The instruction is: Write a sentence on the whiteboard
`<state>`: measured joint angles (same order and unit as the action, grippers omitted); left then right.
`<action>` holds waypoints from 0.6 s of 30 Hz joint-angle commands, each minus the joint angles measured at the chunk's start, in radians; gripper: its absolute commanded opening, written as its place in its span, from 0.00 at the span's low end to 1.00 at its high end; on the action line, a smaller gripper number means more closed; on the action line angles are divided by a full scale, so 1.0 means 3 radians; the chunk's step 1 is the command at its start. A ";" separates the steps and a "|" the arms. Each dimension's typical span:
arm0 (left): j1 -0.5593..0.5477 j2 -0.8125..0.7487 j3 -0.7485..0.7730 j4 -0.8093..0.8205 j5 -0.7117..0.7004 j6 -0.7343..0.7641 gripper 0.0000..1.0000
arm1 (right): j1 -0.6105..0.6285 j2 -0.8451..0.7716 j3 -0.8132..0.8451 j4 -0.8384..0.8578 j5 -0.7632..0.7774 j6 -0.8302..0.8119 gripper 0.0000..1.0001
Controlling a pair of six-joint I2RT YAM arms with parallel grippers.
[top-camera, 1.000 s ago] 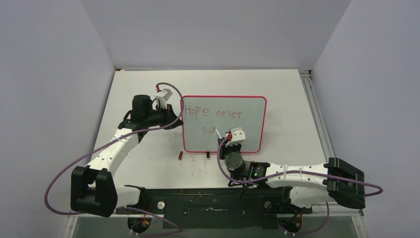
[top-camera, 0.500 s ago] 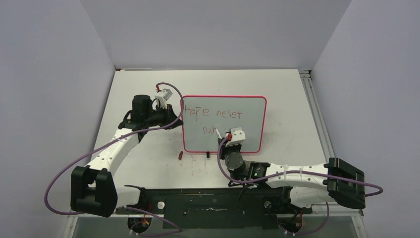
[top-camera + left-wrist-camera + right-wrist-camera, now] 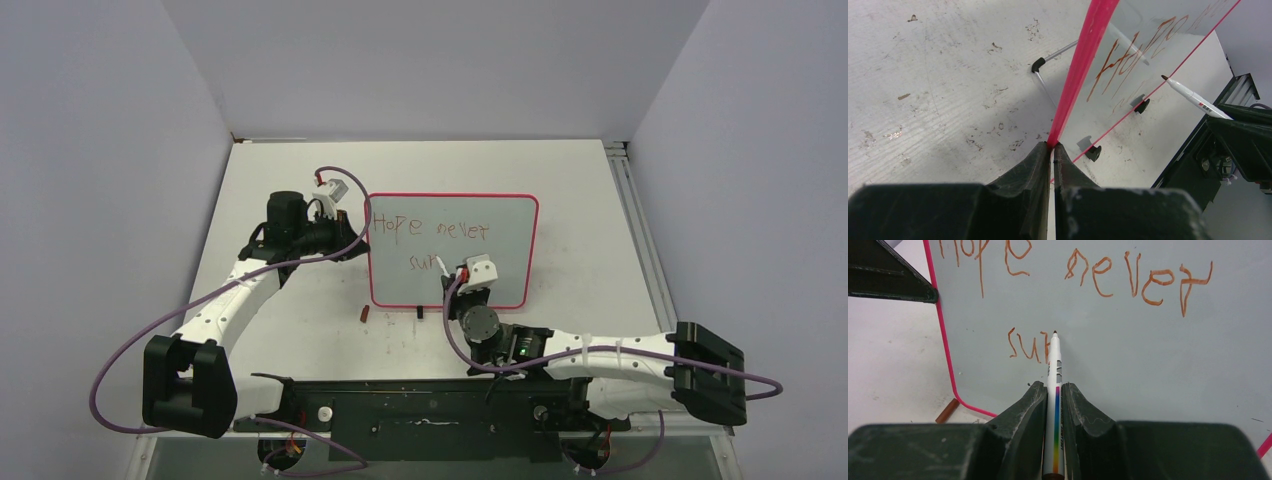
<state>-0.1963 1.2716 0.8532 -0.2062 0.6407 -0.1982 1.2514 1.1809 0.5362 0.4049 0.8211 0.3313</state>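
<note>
Since a second ago we see the right arm (image 3: pixel 600 352) swing. Its black elbow block now sits further right and lower in the top view, and the wrist has nudged right. Left arm (image 3: pixel 235 295), whiteboard and writing are unchanged.

Going left to right: the left wall (image 3: pixel 100 150) runs close along the worktop (image 3: pixel 290 180) edge. The left arm lies in that strip, with little room beside it. The left end effector (image 3: pixel 1052 146) is pinched together on the whiteboard (image 3: pixel 505 265), one finger on each side of its left pink frame edge. The board stands near mid-worktop on small black feet (image 3: pixel 1093 152). A small red-brown cap (image 3: pixel 364 312) lies on the worktop just off the board's near-left corner, not touching it.

The sentence (image 3: pixel 432 232) so far reads "Hope never" on the top line and "sur" below, left of centre. The right end effector (image 3: pixel 1053 386) is clamped on a white marker (image 3: pixel 1054 360). The marker's tip is at the board face just right of "sur"; we cannot tell if it touches. Plain board face continues right of the marker.

There is open worktop behind the board and to its right. It runs up to a metal rail (image 3: pixel 632 230) on the right edge, then the right wall (image 3: pixel 760 150). The worktop surface is white, and looks scuffed and speckled in the left wrist view. The walls are plain pale lavender.
</note>
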 commanded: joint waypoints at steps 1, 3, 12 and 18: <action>-0.0026 -0.0076 0.0060 0.0074 0.0086 -0.0019 0.04 | 0.0031 -0.0204 0.0023 0.0065 -0.0007 -0.0068 0.05; -0.0026 -0.0077 0.0062 0.0070 0.0081 -0.0019 0.04 | 0.0039 -0.0252 0.0027 0.0027 -0.0002 -0.0068 0.05; -0.0025 -0.0078 0.0057 0.0073 0.0067 -0.0030 0.04 | 0.0049 -0.0458 0.0057 -0.0221 -0.0070 -0.0041 0.05; -0.0026 -0.0087 0.0060 0.0074 0.0055 -0.0032 0.04 | -0.0060 -0.0590 0.0008 -0.0301 -0.0271 -0.0026 0.05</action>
<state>-0.1963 1.2701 0.8532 -0.2070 0.6403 -0.1986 1.2537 1.0393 0.5362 0.3229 0.7879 0.3225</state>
